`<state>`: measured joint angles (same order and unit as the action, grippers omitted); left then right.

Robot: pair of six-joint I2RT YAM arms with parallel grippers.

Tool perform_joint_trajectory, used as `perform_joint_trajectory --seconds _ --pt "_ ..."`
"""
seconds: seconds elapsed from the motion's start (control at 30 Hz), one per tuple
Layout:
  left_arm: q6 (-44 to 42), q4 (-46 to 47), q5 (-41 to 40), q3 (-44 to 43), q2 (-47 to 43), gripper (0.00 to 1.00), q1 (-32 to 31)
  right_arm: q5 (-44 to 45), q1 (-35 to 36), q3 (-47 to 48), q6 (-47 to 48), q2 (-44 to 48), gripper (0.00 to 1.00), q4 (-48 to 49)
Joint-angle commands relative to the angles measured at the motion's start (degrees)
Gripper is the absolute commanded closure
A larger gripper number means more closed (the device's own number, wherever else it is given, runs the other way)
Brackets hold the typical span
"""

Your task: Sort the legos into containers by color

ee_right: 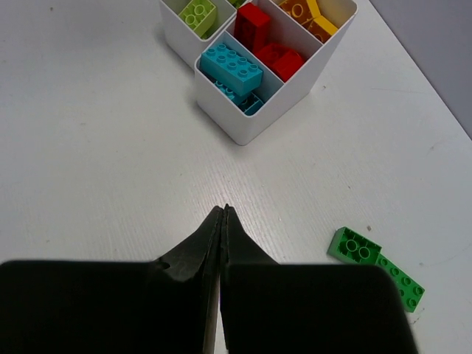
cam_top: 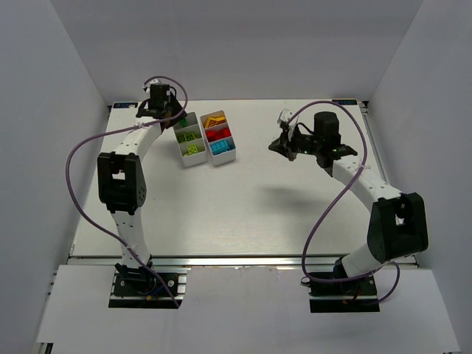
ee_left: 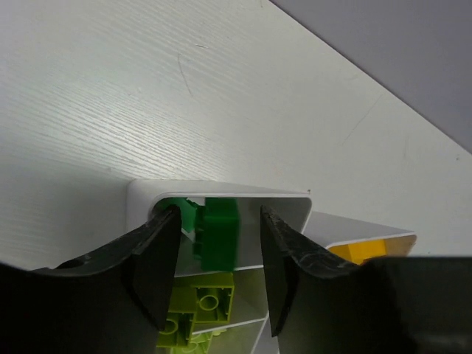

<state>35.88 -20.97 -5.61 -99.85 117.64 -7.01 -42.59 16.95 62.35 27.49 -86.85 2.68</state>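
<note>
Two dark green bricks (ee_right: 355,245) lie loose right of the trays (ee_right: 221,110). Left gripper (ee_left: 220,214), jaws apart, hovers over a green brick (ee_left: 219,240) seemingly dropped into the trays' far compartment; right gripper (ee_right: 223,214), closed and empty, should fetch the pair.

Robotics lab test cell: white table (cam_top: 243,199) boxed in by plain pale walls (cam_top: 243,44), metal rail (cam_top: 243,259) along its near edge, two robot arms (cam_top: 122,184) mounted there, purple cables (cam_top: 71,164) looping loose.
</note>
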Motion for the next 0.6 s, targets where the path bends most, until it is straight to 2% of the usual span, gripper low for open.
perform_joint_trajectory --seconds 0.0,0.07,0.23,0.3,0.37,0.4,0.43,0.47,0.5,0.57 --pt "-0.11 -0.04 -0.81 -1.40 -1.89 0.42 -0.55 -0.75 -0.51 0.05 0.73 0.10 1.00 -0.74" --pt "-0.02 0.14 -0.90 -1.13 -2.68 0.36 -0.90 -0.39 -0.87 0.06 0.82 -0.08 0.90 -0.83" --pt "0.24 -0.03 -1.07 -0.34 -4.26 0.35 -1.17 1.98 -1.92 0.58 -1.38 -0.95 0.72 -0.57" --pt "0.42 0.58 -0.90 -0.17 -6.10 0.40 -1.17 5.73 -2.88 1.19 -4.09 -2.00 0.71 -0.57" --pt "0.42 1.02 0.50 0.18 -7.86 0.51 -1.26 10.74 -4.12 2.68 -6.90 -3.49 0.57 -0.13" --pt "0.07 1.98 1.29 1.40 -10.31 0.69 -1.26 18.69 -4.47 3.65 -9.70 -6.11 0.51 -0.56" --pt "-0.02 2.68 2.08 2.55 -11.81 0.77 -1.26 22.77 -5.08 5.05 -10.60 -8.14 0.46 -1.61" --pt "0.07 4.26 3.22 4.12 -13.56 0.82 -1.26 28.82 -5.43 9.33 -11.31 -10.25 0.45 -6.67" --pt "0.07 5.32 3.76 6.05 -15.50 0.86 -1.26 31.23 -5.87 11.89 -13.49 -14.88 0.44 -9.42" --pt "0.42 8.12 4.99 13.34 -21.82 0.85 -1.17 37.89 -6.84 18.03 -15.87 -20.78 0.42 -16.26"
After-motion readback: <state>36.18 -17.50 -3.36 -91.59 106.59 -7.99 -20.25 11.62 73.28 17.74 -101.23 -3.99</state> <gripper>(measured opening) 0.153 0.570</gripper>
